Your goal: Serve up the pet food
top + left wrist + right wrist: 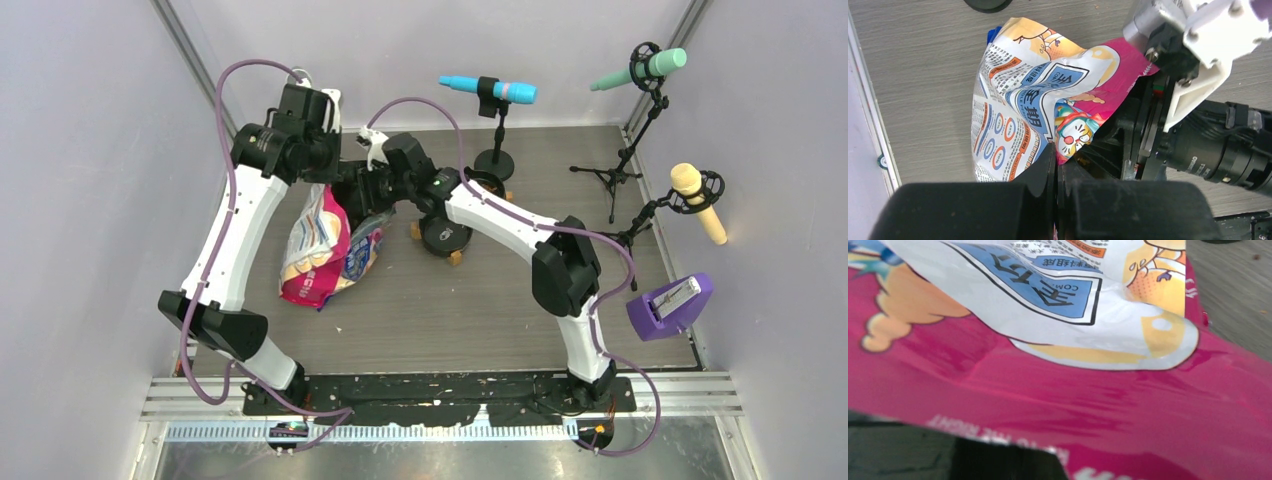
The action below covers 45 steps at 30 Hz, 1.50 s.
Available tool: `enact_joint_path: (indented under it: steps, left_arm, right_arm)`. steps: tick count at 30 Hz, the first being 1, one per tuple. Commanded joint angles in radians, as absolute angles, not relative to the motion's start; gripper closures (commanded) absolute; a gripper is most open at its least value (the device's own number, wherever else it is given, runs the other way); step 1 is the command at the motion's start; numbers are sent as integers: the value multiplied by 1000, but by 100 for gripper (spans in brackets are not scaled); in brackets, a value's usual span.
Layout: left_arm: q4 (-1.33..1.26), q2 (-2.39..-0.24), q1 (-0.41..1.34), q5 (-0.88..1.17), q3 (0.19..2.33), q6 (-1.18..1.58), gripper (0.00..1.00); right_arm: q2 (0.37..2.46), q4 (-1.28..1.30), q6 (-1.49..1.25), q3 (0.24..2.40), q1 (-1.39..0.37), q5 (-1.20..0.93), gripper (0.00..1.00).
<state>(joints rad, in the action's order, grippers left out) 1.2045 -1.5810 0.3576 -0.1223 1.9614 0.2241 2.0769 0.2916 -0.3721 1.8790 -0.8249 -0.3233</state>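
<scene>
Well, the grey wood-grain desk [480, 310] spreads out ahead of my two bases. Over its left-middle part hangs the pet food bag [318, 250], glossy pink, blue and white with cartoon art (the kibble itself is hidden inside, so I see none of it). The bag's top is up between my two wrists and its lower end is down at the desk surface.

My left claw [1055, 172] is pressed fully closed, with a crumpled edge of the bag pinched between its black fingers. My right claw [358, 195] reaches in from the other side, just beside the left one. The bag's pink top strip lies right across its camera and against its dark fingers. Whether those jaws actually pinch the strip I cannot tell.

Just right of the bag, under my right forearm, sits a small black bowl [445, 236] on tan feet. Far off at the desk's right edge, well apart from all this, rests a purple holder [672, 306].
</scene>
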Motion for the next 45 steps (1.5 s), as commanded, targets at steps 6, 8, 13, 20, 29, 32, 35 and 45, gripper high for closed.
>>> enact_joint_path:
  steps: [6, 8, 13, 20, 29, 32, 35, 45]
  left_arm:
    - [1177, -1536, 344, -103, 2023, 222, 100]
    - [1178, -1534, 341, -107, 2024, 221, 100]
    - [1182, -1532, 334, -113, 2024, 218, 100]
    - [1182, -1528, 324, -120, 2025, 216, 100]
    - [1182, -1522, 312, -121, 2023, 215, 100]
    - [1182, -1519, 309, -121, 2024, 215, 100]
    - [1182, -1517, 308, -121, 2019, 215, 100]
    - [1180, -1506, 305, -123, 2013, 213, 100]
  right_arm:
    - [2002, -41, -717, 1669, -747, -641, 95]
    - [1971, -85, -765, 1636, -736, -648, 95]
    - [1876, -125, -800, 1577, -714, -627, 95]
    - [1728, -138, -825, 1470, -661, -576, 95]
    - [1606, -233, -910, 1342, -572, -591, 95]
    - [1579, -267, -935, 1319, -555, -596, 95]
    - [1565, -343, -1013, 1279, -531, -625, 95]
    - [1566, -636, -1238, 1181, -497, -666, 95]
